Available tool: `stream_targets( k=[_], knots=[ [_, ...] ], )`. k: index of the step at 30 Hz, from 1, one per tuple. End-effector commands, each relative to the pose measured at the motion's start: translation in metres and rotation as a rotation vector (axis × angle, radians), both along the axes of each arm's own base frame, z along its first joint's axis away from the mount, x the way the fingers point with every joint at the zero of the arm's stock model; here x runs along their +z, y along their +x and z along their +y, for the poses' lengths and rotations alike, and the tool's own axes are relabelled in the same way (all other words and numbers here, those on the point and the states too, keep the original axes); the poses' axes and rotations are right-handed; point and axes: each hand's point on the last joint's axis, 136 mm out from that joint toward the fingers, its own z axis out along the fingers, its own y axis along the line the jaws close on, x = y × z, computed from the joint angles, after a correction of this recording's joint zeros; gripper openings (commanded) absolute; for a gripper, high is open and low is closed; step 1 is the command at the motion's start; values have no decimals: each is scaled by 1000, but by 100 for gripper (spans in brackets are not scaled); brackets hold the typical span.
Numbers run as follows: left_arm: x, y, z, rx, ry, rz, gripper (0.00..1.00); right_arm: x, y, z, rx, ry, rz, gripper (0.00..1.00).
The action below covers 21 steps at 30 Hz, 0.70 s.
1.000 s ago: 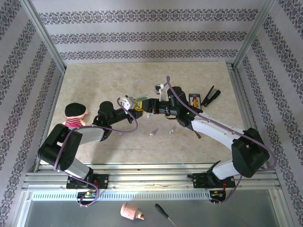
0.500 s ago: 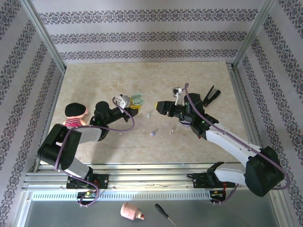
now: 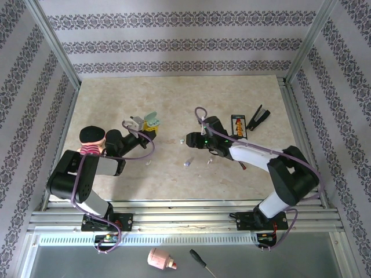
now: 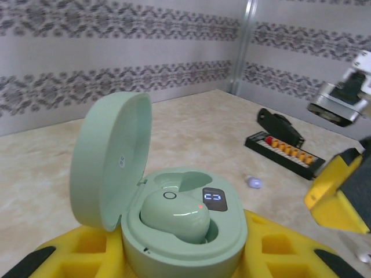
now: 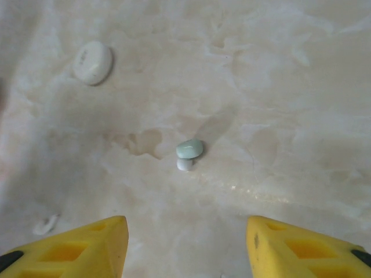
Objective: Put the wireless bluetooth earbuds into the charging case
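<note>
Marbled tabletop (image 3: 174, 98), doll (image 3: 91, 141) at left; left pincer (image 3: 149, 126) pinches green case (image 4: 179, 220), right pincer (image 5: 185, 243) spread over earbud (image 5: 190, 149).

Aluminium-framed, wallpapered lab test cell (image 3: 55, 47)

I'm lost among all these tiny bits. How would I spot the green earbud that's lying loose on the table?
Look at the beige marble table, then at the right arm's yellow fingers. The earbud lies on the bare surface just ahead of the gap between them. It is pale green with a small white tip, whereas the oval farther off is plain white.
</note>
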Motion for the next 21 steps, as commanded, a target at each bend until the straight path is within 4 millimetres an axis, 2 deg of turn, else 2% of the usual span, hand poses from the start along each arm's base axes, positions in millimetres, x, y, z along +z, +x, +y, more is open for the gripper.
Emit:
stream_targets(
  k=[1,5,11,21],
  knots=[
    [26,-1,11,14,-89,-77,19,-8,12,2,14,-190,-69,56],
    [28,-3,14,24,-77,-94,20,-28,16,11,62,-364,-84,56],
    [28,-8,18,31,-71,-99,21,-50,25,26,96,-505,-76,57],
    [27,-10,17,19,-72,-99,20,-69,34,29,94,-577,-48,56]
  ],
)
